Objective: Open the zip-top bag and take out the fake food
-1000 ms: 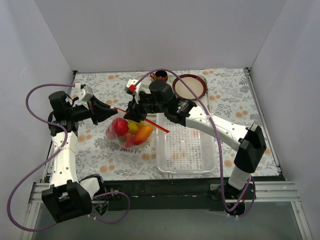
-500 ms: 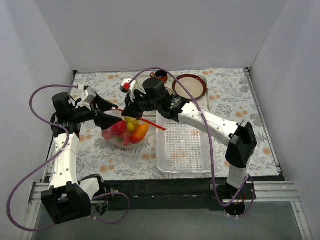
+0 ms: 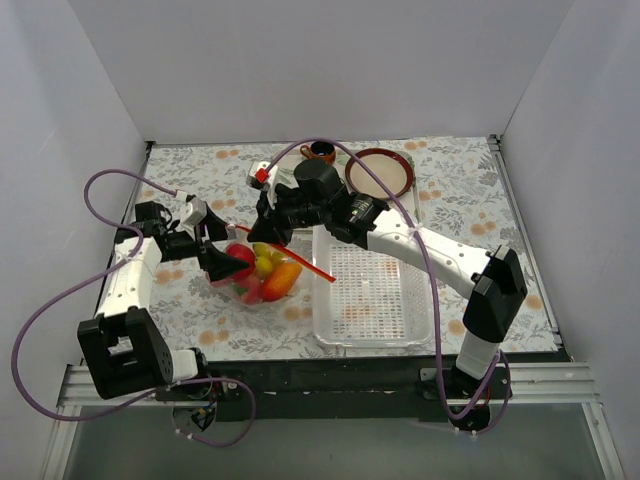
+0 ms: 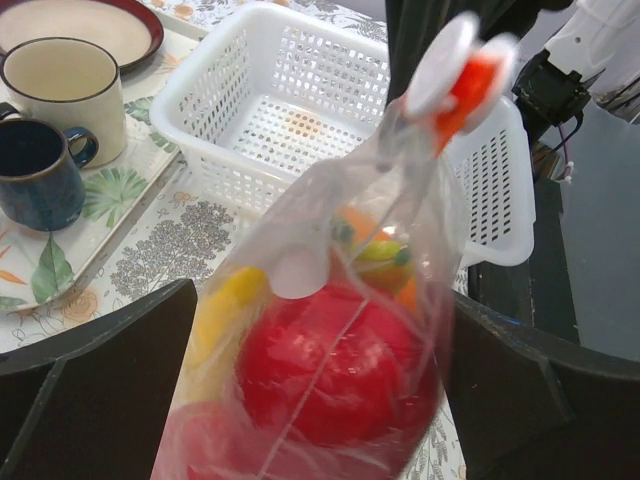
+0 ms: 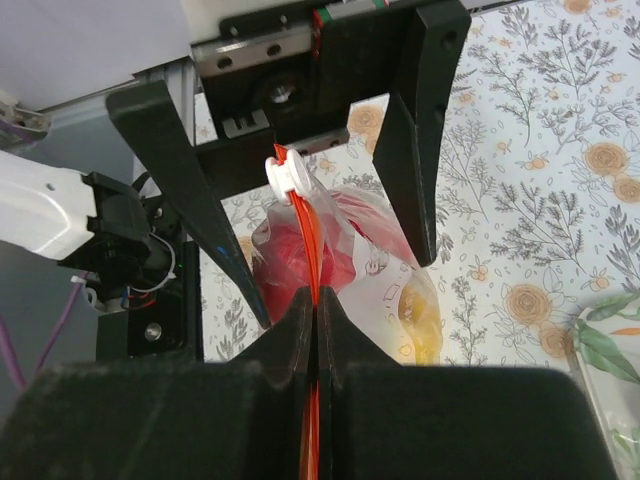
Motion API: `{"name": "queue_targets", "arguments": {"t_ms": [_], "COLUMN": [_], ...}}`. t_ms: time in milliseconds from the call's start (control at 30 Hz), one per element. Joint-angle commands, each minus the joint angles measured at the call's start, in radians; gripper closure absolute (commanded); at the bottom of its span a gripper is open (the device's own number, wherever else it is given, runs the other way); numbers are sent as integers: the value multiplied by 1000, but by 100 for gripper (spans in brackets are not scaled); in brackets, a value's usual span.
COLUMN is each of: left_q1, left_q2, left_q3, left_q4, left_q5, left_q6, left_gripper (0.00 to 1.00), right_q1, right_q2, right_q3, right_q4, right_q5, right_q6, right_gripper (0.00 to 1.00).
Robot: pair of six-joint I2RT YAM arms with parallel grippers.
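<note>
**Left of the basket: a limp bag hung by its strip**

Between the left edge of the table [image 3: 470, 215] and the white basket [image 3: 372, 338], about midway from far edge to near edge, the zip-top bag [image 3: 258, 278] hangs with the fake food [image 4: 340, 375] bunched low inside it. The right gripper [image 5: 314, 318] is clamped on the red-orange zip strip [image 5: 311, 240], which runs straight between its pads. The left gripper [image 3: 216, 258] stands wide, one finger to each side of the bag's belly, pinching nothing.

By my judgement, the film is thin, crinkly and slick, with no stiffness of its own, so it will sag and twist around the load. The plastic fruit is probably light and hard, and glossy enough to roll or slip. The strip is the only firm part and the place to hold. The white slider tab [image 5: 287, 172] at its end is the part to pull, and a pinch on the film just under the mouth would brace the bag against that pull.

The overhead view gives the layout, but not whether the bag's bottom rests on the table. Only the right wrist view shows the strip seated between the pads. The left wrist view shows the contents plainly: a big red fruit in front, yellow pieces beside and behind it. It also shows two mugs [image 4: 60, 85] and a plate [image 4: 95, 22] toward the far edge.
</note>
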Motion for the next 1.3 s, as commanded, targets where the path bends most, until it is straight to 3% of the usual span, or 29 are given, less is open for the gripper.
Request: {"name": "queue_targets", "arguments": {"t_ms": [0,167,267,300,367,500,533,633,767,933,1033,1067,1200,1267], "left_q1": [-2,-4,-2,-2,-2,-2,-2,-2,-4,-4,-2,-4,-4,-4], "left_q2": [70,63,-18,-46,-142,-226,-219,-180,-166,-161,-166,-167,-183,-187], "left_q3": [75,137,123,106,36,-44,-46,-40,-46,-44,-44,-44,-56,-55], "left_q4": [-450,-442,-258,-100,149,365,380,388,384,387,388,391,492,503], "left_q5": [220,271,300,309,316,316,317,316,316,317,316,317,317,319], "left_q6": [507,441,187,0,-164,-345,-387,-407,-380,-383,-384,-381,-482,-491], "left_gripper": [2,2,2,2,2,17,26,33,28,31,49,63,95,96], "right_q1": [2,4,2,2,2,2,2,2,2,2,2,2,1,2], "right_q2": [-64,-64,-67,-68,-68,-70,-70,-71,-78,-91,-88,-90,-102,-110], "right_q3": [4,-11,-25,-28,-28,-27,-25,-16,-12,-27,-27,-28,-47,-54], "right_q4": [67,59,68,71,73,78,79,78,73,88,91,93,94,93], "right_q5": [-78,-87,-87,-86,-86,-86,-86,-90,-98,-101,-107,-107,-86,-72], "right_q6": [36,40,43,43,43,46,48,52,57,66,72,71,59,49], "right_gripper": [99,99,99,99,99,99,99,99,99,99,99,99,99,99]}}
